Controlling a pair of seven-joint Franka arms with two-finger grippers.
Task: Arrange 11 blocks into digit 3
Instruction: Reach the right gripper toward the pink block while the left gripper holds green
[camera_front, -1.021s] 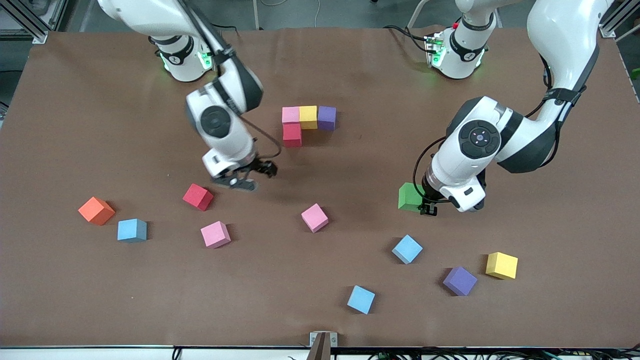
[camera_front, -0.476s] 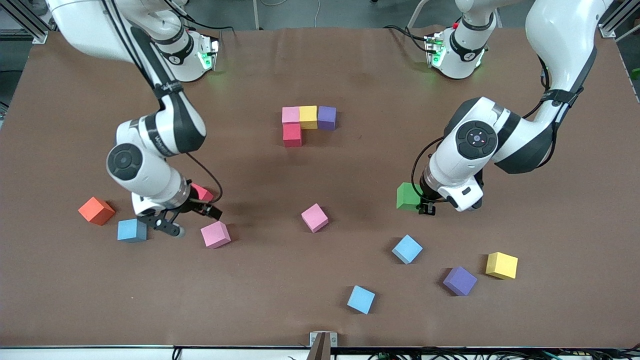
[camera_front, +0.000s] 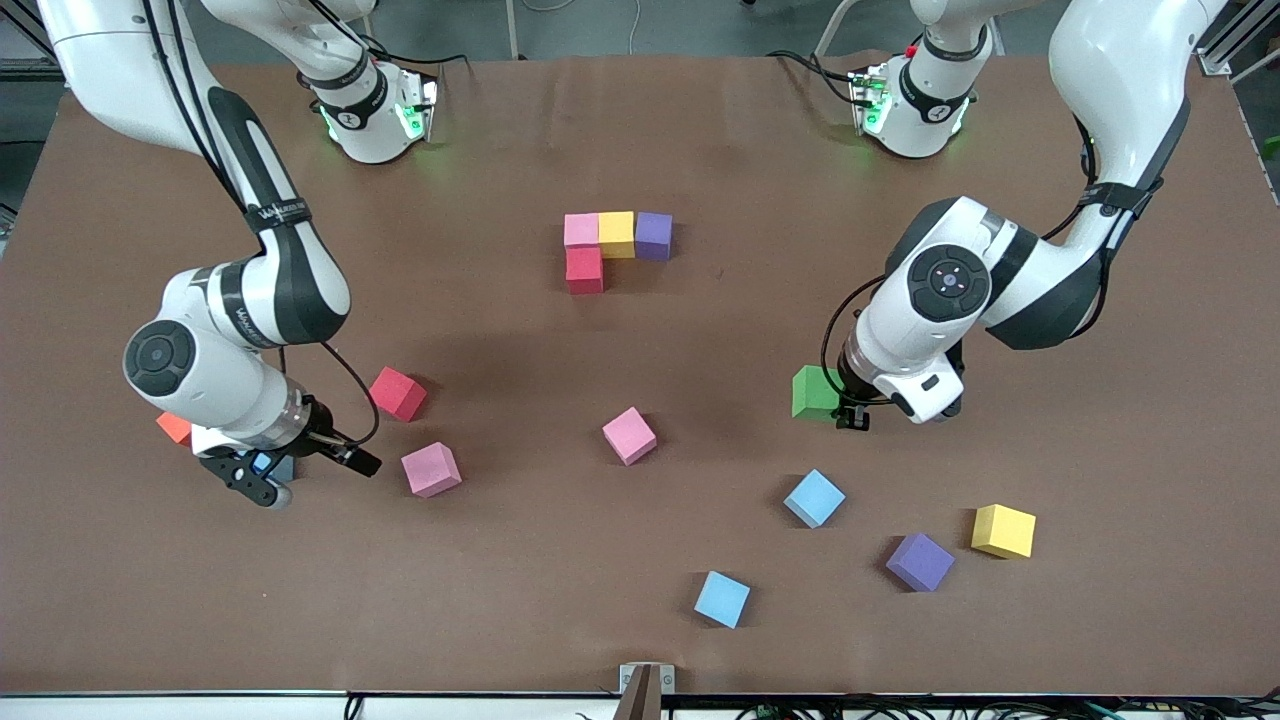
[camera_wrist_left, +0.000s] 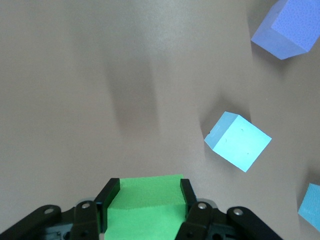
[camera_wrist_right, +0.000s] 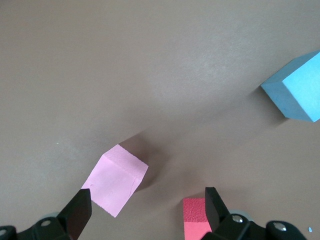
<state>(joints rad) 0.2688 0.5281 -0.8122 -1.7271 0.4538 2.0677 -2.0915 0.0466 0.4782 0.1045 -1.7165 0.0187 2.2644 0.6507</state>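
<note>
The started digit 3 is a row of pink (camera_front: 581, 229), yellow (camera_front: 616, 233) and purple (camera_front: 654, 235) blocks with a red block (camera_front: 585, 268) against the pink one. My left gripper (camera_front: 850, 415) is shut on the green block (camera_front: 815, 392), which fills the gap between its fingers (camera_wrist_left: 145, 200). My right gripper (camera_front: 312, 477) hangs open and holds nothing. It is over the table beside a mostly hidden blue block (camera_front: 262, 463), near a pink block (camera_front: 431, 469) and a red block (camera_front: 398, 393). In the right wrist view (camera_wrist_right: 145, 210) the pink block (camera_wrist_right: 116, 179) and red block (camera_wrist_right: 196, 217) lie below.
An orange cube (camera_front: 174, 427) peeks out from under the right arm. Loose blocks lie nearer the camera: pink (camera_front: 629, 435), blue (camera_front: 814, 497), blue (camera_front: 722, 598), purple (camera_front: 920, 561), yellow (camera_front: 1003, 530).
The right arm has swung from near the figure out toward its own end of the table, over the blue block, staying open. The left gripper with the green block has barely shifted.
</note>
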